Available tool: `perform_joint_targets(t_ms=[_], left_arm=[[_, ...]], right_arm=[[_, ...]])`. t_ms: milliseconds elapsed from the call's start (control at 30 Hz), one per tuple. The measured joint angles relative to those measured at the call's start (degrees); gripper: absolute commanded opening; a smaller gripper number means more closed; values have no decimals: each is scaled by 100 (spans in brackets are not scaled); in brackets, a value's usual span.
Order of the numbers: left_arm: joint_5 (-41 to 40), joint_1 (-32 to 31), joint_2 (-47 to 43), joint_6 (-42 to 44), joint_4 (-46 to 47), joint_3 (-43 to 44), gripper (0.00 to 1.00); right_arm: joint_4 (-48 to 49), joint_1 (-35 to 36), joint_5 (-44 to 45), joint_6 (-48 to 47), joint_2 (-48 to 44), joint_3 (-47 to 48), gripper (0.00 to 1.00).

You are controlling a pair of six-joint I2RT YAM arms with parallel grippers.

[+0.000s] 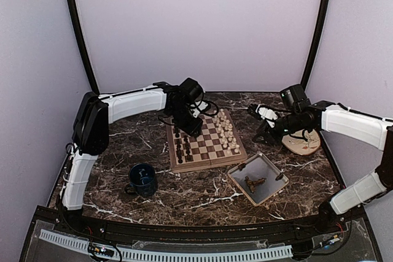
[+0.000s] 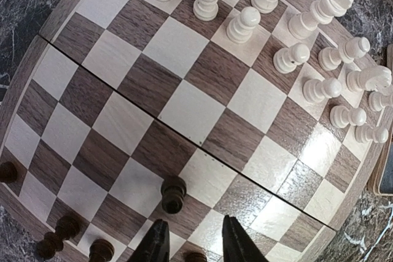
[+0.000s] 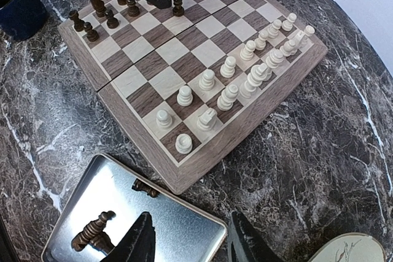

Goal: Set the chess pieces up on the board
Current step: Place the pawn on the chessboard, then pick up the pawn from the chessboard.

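Note:
The board lies mid-table. Cream-white chess pieces stand in two rows along its right side, and dark chess pieces stand on its left side. My left gripper hangs open over the dark side, its fingers apart. A dark pawn stands just ahead of the tips, and another dark piece's top shows low between them. My right gripper is open above the corner of the grey tray. In the tray lie dark pieces.
A blue mug stands left of the board. A round beige plate lies at the right, under the right arm. The tray sits just off the board's near right corner. The tabletop is dark marble.

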Motion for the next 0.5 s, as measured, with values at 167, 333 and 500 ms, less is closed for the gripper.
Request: perform_joint_targets(t_ms=[167, 333, 500], left_arm=[[-173, 0, 175, -2, -13, 249, 30], [-282, 0, 282, -4, -24, 319, 25], [-282, 0, 326, -4, -24, 330, 22]], right_arm=[[-2, 0, 0, -46, 0, -15, 41], [-2, 0, 2, -74, 0, -26, 41], [-2, 0, 2, -109, 9, -28, 41]])
